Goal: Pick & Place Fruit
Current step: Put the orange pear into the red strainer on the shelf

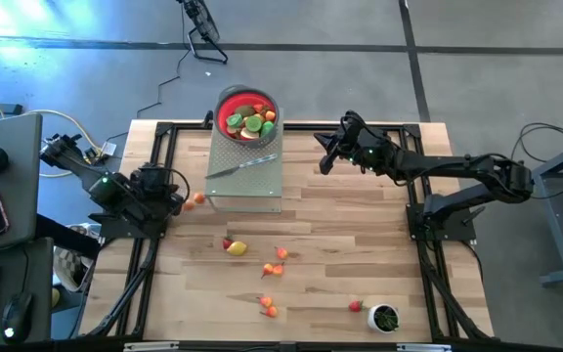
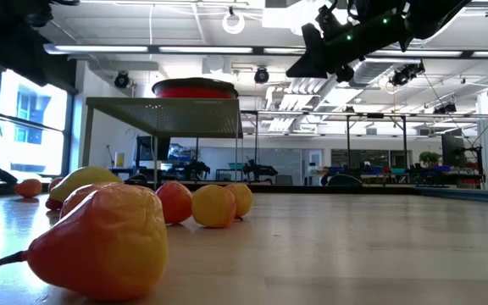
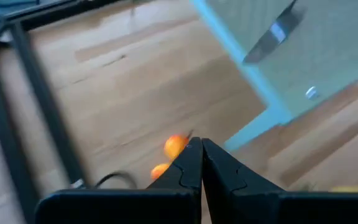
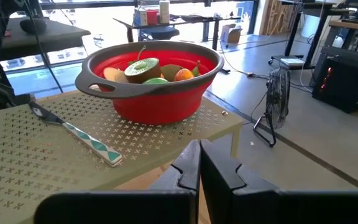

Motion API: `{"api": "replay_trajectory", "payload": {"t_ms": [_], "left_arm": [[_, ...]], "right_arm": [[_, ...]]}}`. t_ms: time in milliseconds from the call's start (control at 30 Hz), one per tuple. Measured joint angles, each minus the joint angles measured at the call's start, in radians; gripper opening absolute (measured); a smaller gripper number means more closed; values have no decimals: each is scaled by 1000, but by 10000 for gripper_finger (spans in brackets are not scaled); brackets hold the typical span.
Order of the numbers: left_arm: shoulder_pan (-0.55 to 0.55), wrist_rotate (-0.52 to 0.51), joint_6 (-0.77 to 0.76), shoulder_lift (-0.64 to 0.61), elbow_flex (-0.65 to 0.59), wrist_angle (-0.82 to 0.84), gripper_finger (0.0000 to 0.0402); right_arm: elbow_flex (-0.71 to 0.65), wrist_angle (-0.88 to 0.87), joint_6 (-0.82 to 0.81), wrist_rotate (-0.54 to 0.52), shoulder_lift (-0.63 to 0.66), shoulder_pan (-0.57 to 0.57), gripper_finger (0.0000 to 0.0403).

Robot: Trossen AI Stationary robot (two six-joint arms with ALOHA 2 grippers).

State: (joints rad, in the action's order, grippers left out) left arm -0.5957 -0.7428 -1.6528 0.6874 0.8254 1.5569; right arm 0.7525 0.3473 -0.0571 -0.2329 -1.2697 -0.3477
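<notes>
Along the tabletop's (image 1: 360, 244) near edge I count loose fruit (image 1: 237, 248) still waiting — several pieces already sit in the red bowl (image 1: 231, 119) on the perforated stand (image 1: 252, 186). Left gripper (image 1: 176, 198) and right gripper (image 1: 326, 161) — fingers pressed together, empty. Roughly half done, I judge.

Fruit (image 1: 250, 121) fills the red bowl (image 1: 225, 102) at upper centre: green, orange, tan pieces. Loose fruit dots the table below: an orange one (image 1: 199, 198) at left, a yellow one (image 1: 237, 248), orange-red bits centre and lower right.
</notes>
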Motion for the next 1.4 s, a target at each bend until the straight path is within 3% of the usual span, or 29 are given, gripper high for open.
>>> {"api": "replay_trajectory", "payload": {"t_ms": [233,467,700,900,1133,1233,1400], "left_arm": [[1,116,73,-44,7,18,0],[1,75,57,-37,7,-51,0],[1,94,52,48,-32,-155,0],[1,119,-86,84,-91,-168,0],[1,87,-122,107,-95,-171,0],[34,83,-94,122,-94,-201,0],[183,192,79,132,-96,-235,0]], "right_arm": [[0,1,-35,1,0,0,3],[0,1,-55,33,0,1,2],[0,1,-55,34,0,14,2],[0,1,-53,34,0,21,2],[0,0,-55,68,0,43,2],[0,0,-55,68,0,59,2],[0,1,-55,68,0,83,2]]}}
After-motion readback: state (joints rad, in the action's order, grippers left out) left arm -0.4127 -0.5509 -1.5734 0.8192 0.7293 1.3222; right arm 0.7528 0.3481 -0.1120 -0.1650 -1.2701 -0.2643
